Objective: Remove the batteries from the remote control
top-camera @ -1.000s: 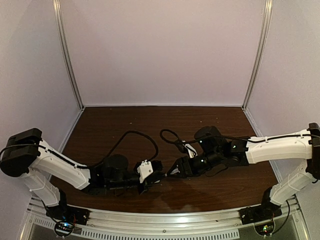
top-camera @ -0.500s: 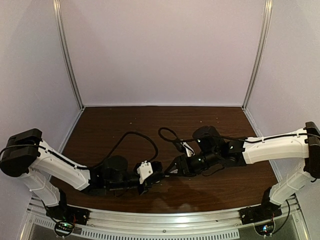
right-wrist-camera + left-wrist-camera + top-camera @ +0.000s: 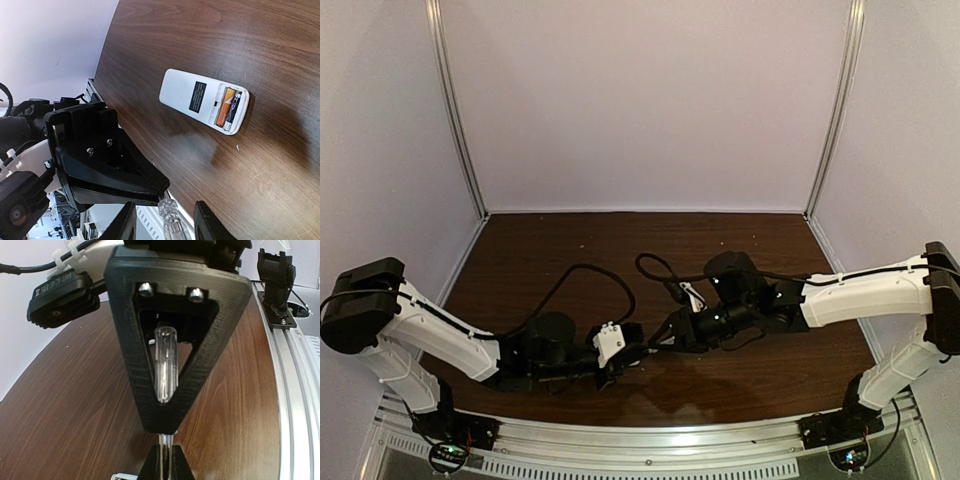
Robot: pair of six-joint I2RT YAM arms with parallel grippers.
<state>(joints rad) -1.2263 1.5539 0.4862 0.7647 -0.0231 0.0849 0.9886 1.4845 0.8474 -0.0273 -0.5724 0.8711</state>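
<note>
We judge the job barely begun: the small flat white remote control lies back-up on the dark wooden table, its battery bay uncovered, yet both batteries, one orange and one dark, sit side by side inside it; lifting them out is all to do; our left gripper is clamped tight on the shaft of the clear-handled silvery screwdriver; our right gripper brackets that handle, jaws apart, gripping nothing.
</note>
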